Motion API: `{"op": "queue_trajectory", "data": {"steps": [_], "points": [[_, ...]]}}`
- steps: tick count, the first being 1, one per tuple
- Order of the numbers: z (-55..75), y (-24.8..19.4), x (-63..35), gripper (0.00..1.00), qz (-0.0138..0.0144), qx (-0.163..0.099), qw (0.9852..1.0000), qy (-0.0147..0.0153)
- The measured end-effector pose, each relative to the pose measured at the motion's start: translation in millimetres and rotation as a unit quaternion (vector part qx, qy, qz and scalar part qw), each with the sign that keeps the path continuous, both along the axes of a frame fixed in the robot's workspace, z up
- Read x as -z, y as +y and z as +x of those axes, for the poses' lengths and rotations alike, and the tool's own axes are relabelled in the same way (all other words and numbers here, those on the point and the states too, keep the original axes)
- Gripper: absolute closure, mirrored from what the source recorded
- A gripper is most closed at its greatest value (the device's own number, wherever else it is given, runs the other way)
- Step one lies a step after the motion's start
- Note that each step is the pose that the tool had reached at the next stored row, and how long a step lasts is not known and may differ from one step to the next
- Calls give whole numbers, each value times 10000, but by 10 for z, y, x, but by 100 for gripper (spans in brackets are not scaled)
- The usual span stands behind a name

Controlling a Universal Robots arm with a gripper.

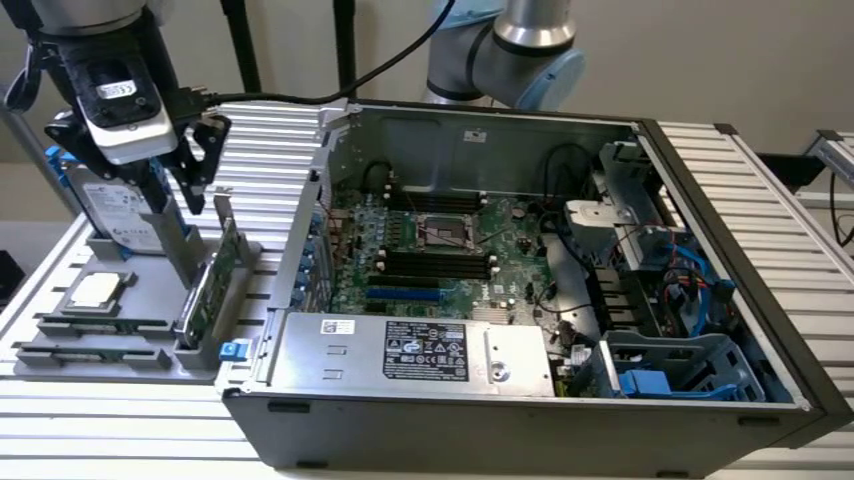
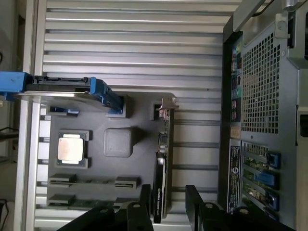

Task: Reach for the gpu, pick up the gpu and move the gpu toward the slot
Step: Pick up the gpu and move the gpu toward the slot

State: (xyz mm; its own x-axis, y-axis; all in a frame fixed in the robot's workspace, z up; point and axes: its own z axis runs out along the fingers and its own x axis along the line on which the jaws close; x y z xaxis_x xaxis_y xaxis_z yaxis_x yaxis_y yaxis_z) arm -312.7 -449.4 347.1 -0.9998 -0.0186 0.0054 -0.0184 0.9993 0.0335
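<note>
The tool point(image 1: 140, 180) hangs open above the grey moulded parts tray point(image 1: 80, 352), its two black fingers point(image 2: 145, 202) spread wide and holding nothing. Beneath it stands the gpu point(image 1: 204, 288), a thin flat green circuit-board card with a narrow silver metal end bracket, set on its edge in a groove of that tray. Tool and card are apart.

In the wrist view the gpu point(image 2: 162, 168) shows edge-on and its near end runs into the gap between the fingers. The card's long axis therefore lies along that gap, and its broad faces turn toward the fingers on either side. As I judge it, the card lies straight down from the tool, already lined up for a grip across its thickness.

Just beside the card, on the exterior view's left, stands a silver box-shaped hard drive with blue rails point(image 1: 118, 215), and a square silver processor chip point(image 1: 99, 291) lies flat in the tray. The open grey computer case point(image 1: 534, 425) sits on the ribbed metal desk point(image 1: 134, 425), to the exterior view's right of the card.
</note>
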Motion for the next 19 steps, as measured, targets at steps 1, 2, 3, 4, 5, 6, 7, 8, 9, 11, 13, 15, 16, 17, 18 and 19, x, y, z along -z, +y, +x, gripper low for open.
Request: {"op": "queue_trajectory", "data": {"steps": [1, 2, 3, 4, 5, 6, 7, 8, 9, 11, 13, 15, 16, 17, 18, 19], "points": [[-1, -1, 17, 58, -1, 0, 10000, 1], [-1, -1, 35, 58, -1, 0, 10000, 1], [-2, -2, 53, 58, -1, 0, 10000, 1], [-2, -2, 71, 58, -1, 0, 10000, 1], [-3, -2, 89, 58, 0, 0, 10000, 0], [-3, -3, 108, 58, 0, 0, 10000, 0], [-3, -3, 127, 58, 0, 0, 10000, 0], [-4, -4, 144, 58, -1, 1, 10000, 1], [-5, -4, 162, 58, 0, 1, 10000, 1], [-6, -4, 199, 58, 0, 3, 10000, 0], [-7, -5, 235, 58, 0, 7, 10000, 1], [-8, -6, 271, 58, 0, 12, 10000, 0], [-9, -6, 290, 58, 0, 16, 10000, 1], [-9, -6, 308, 58, 0, 19, 10000, 1], [-10, -7, 326, 58, -1, 23, 10000, 1], [-10, -7, 343, 58, -1, 26, 10000, 1]]}}
